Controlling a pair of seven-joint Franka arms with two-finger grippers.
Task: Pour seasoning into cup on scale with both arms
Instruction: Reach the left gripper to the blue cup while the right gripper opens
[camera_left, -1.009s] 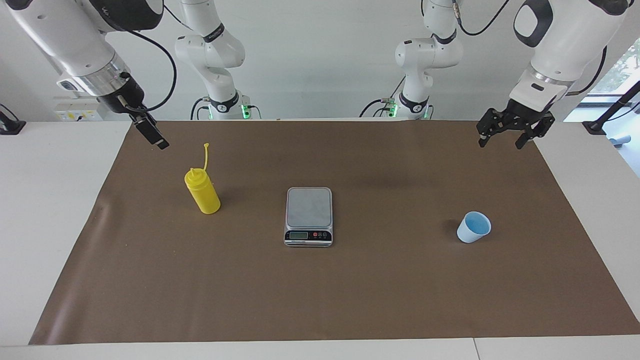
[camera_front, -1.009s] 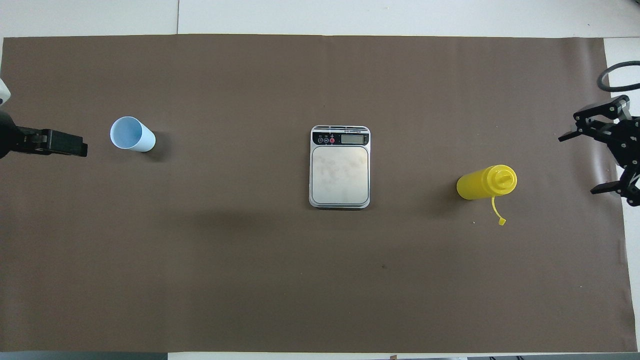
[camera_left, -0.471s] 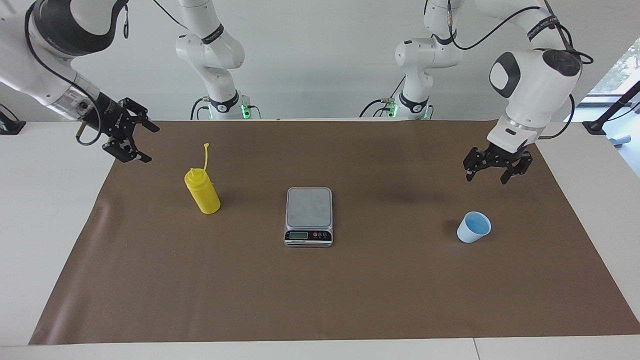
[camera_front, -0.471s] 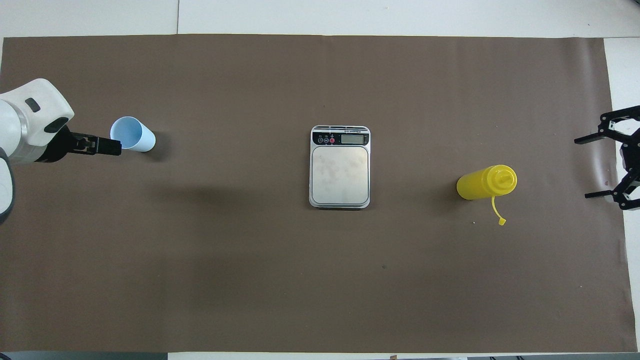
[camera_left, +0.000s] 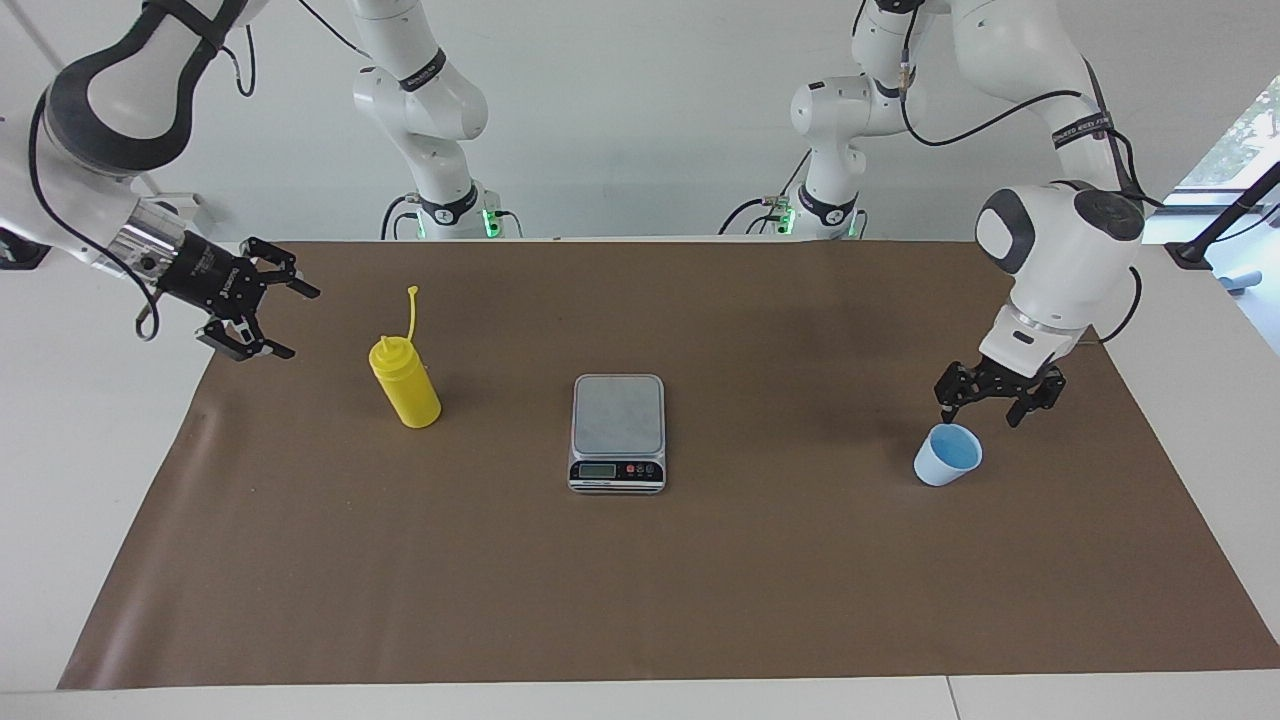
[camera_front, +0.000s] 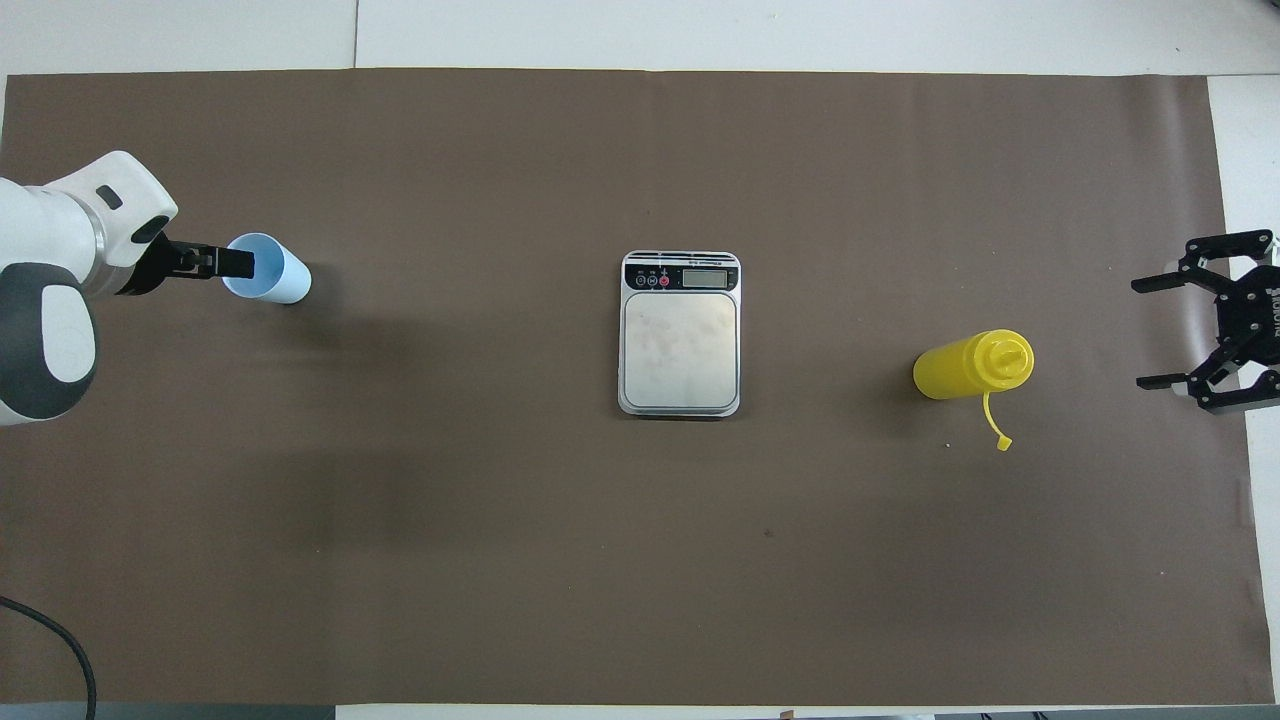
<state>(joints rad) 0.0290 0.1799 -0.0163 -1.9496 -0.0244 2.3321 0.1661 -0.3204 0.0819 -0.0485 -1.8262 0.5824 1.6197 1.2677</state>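
Just under the left fingers (camera_left: 985, 408): the cup (camera_left: 947, 455); untouched.

we can read no text with any certainty. the scale (camera_front: 679, 333) carries small print above its lcd display (camera_front: 703, 279) and marks on its buttons (camera_front: 652, 281), too small to make out. the right gripper (camera_front: 1172, 334) bears white lettering on its black body, which we cannot decipher.
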